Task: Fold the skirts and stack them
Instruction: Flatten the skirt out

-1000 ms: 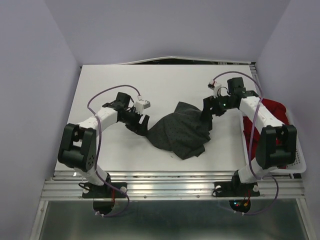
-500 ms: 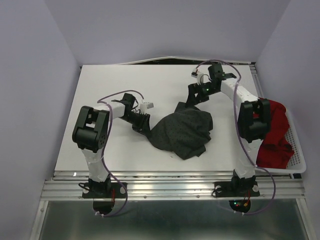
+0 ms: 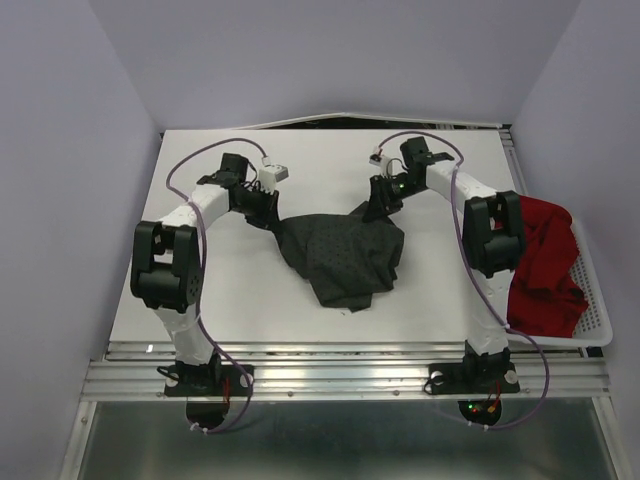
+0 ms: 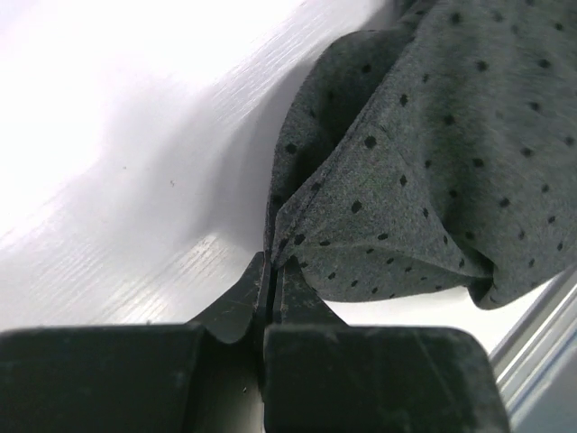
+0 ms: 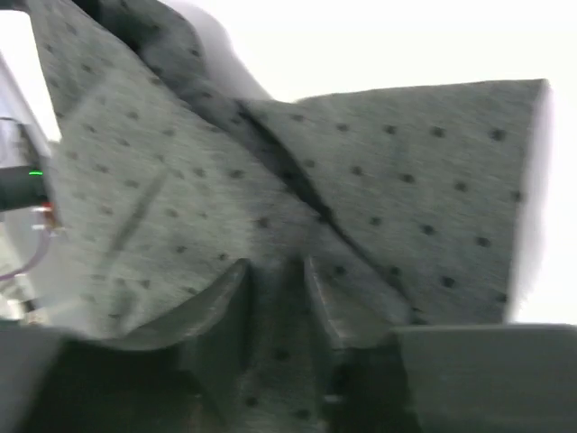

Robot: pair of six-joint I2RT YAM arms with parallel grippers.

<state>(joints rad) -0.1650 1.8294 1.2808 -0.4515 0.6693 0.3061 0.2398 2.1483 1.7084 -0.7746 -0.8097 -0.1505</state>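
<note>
The dark grey dotted skirt point(image 3: 340, 258) lies crumpled in the middle of the white table point(image 3: 225, 290). My left gripper point(image 3: 270, 218) sits at the skirt's upper left corner. The left wrist view shows that gripper point(image 4: 272, 260) shut on a thin edge of the dotted cloth point(image 4: 424, 162). My right gripper point(image 3: 374, 206) is at the skirt's upper right corner. In the right wrist view its jaws point(image 5: 275, 266) are closing round a fold of the grey skirt point(image 5: 406, 180), with cloth filling the narrow gap. The red skirt point(image 3: 545, 265) lies bunched in the basket at the right.
A white mesh basket point(image 3: 598, 322) hangs at the table's right edge and holds the red skirt. Purple walls close in the left, right and back. A dark gap point(image 3: 330, 122) runs along the table's far edge.
The left gripper has shut on the grey skirt's upper left corner, and the right is closing on the upper right corner. Both arms have swung toward the back of the table, and the skirt has shifted left and back with them.
</note>
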